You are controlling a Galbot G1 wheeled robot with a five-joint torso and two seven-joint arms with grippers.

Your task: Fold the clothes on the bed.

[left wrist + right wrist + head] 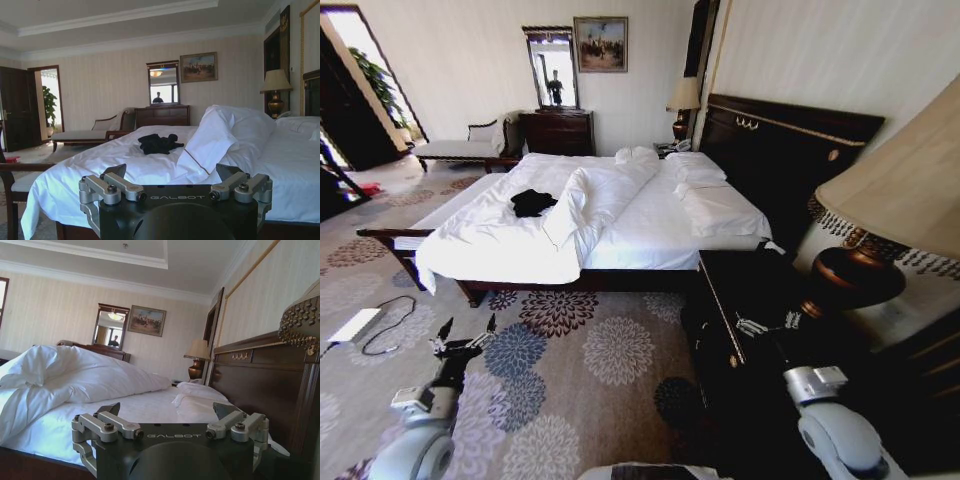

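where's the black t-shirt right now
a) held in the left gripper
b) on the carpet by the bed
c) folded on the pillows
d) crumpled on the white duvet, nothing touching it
d: the black T-shirt lies bunched on the bed, with the left gripper and right gripper both open and well short of it.

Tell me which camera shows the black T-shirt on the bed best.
The head view: the T-shirt lies crumpled on the duvet, seen whole from above. The left wrist view shows it side-on; in the right wrist view bunched duvet blocks it.
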